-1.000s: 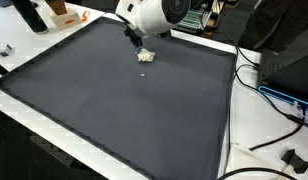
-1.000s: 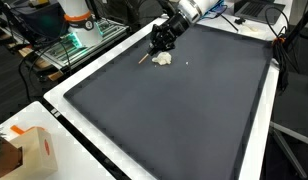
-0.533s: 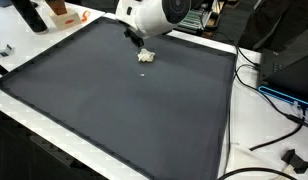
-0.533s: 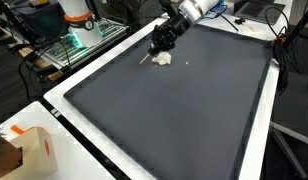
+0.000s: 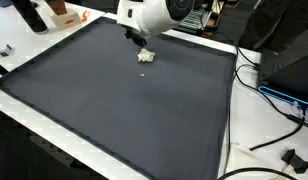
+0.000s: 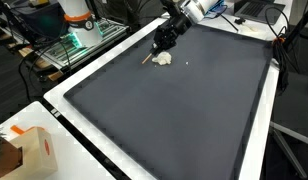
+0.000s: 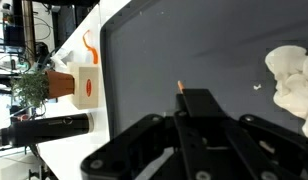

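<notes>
We're seeing the gripper (image 6: 159, 46) barely shifting, upper middle, still pinching the thin stick (image 7: 180, 89) beside the white lump (image 6: 164, 59).

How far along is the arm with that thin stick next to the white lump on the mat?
Done: the gripper is shut on the thin stick. In hand: it holds the stick low over the dark mat, tip beside the white lump. Left: the stick is not yet set down, and the lump and a small crumb lie on the mat.

Lab workbench, black mat (image 5: 124, 100), loose cables (image 5: 269, 125), green-lit electronics rack (image 6: 66, 45), cardboard box (image 6: 32, 150)
</notes>
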{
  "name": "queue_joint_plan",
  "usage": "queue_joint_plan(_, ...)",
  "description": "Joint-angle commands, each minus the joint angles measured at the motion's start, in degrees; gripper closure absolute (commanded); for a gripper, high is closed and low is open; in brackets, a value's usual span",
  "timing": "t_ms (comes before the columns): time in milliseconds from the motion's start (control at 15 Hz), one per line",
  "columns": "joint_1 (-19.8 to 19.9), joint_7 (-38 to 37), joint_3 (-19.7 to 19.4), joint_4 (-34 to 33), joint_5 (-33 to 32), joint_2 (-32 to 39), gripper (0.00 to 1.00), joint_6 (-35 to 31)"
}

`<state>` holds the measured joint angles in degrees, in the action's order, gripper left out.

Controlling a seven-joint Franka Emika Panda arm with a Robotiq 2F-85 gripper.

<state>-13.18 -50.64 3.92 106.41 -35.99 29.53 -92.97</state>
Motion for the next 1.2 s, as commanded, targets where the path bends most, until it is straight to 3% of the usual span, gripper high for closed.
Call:
queue_joint_plan(0, -0.26, 3.58, -0.05, 1.32, 0.5, -1.5, 0.97, -1.54)
queue_joint_plan(667, 0.81, 15.74, 0.55, 5.31, 3.15, -8.0, 0.97, -7.95)
queue_joint_plan(1133, 1.84, 25.56, 0.61, 9.84, 9.21, -15.12, 0.97, -13.31)
